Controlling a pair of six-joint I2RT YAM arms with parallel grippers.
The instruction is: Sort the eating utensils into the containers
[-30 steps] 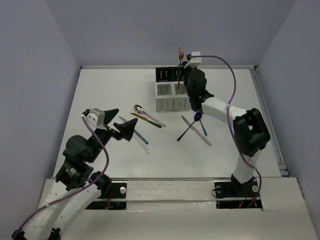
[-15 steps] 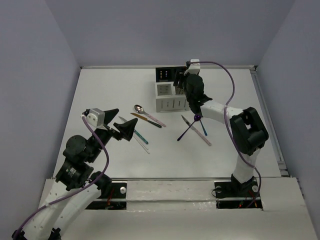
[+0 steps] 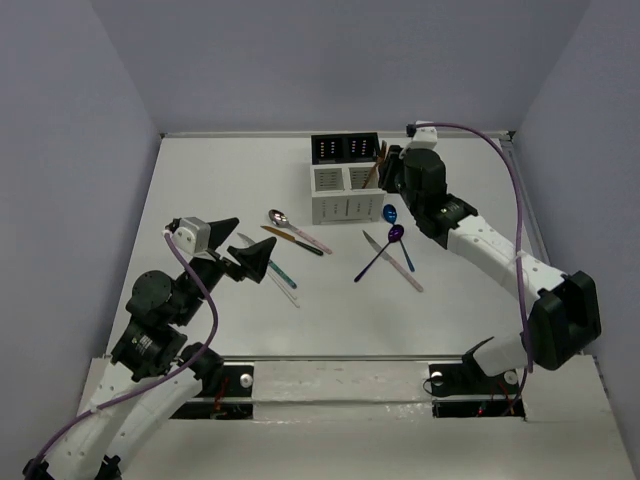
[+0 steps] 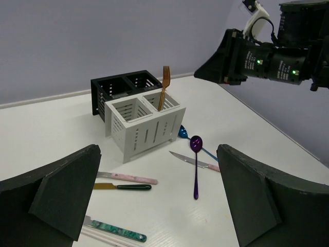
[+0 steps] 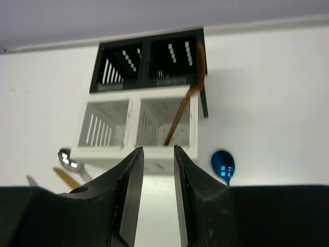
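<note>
**Caddy**: four square compartments, two black at the back and two white in front. It stands toward the far side of the tabletop.

**Orange-handled utensil**: already sorted. It stands handle-down in the right-hand white compartment, leaning back toward the black one behind. Its working end is sticking out at the top.

**Right pincer**: hangs near the caddy's right side, looking down on it. The jaws are a narrow gap apart with nothing between them.

**Left pincer**: sits well apart from the caddy, on the near left. The jaws are spread wide and empty.

**Loose, right of the caddy**
- Blue spoon, with its bowl just beside the caddy's front corner.
- Purple spoon.
- Pink-handled knife.
- The purple spoon crosses the other two. The purple spoon appears to lie over the knife.

**Loose, left of centre**
- Silver spoon with a pink handle.
- Dark-handled knife.
- Teal-handled piece.
- A pale slim piece lies alongside the teal one, and I cannot tell its kind.

**Handling note (my judgement)**
- One piece is filed and about seven are left, so the step in hand is fetching the next one. The crossed trio lies closest to the right pincer.
- Take whichever piece lies on top, so the others are not dragged along.
- Widen the jaws before descending.
- Set the jaws square across a bare stretch of handle, away from the crossing point.
- Close fully before lifting, as these handles are thin and lie flat on the tabletop.
- Lift straight up, then tip the piece upright over its compartment.
</note>
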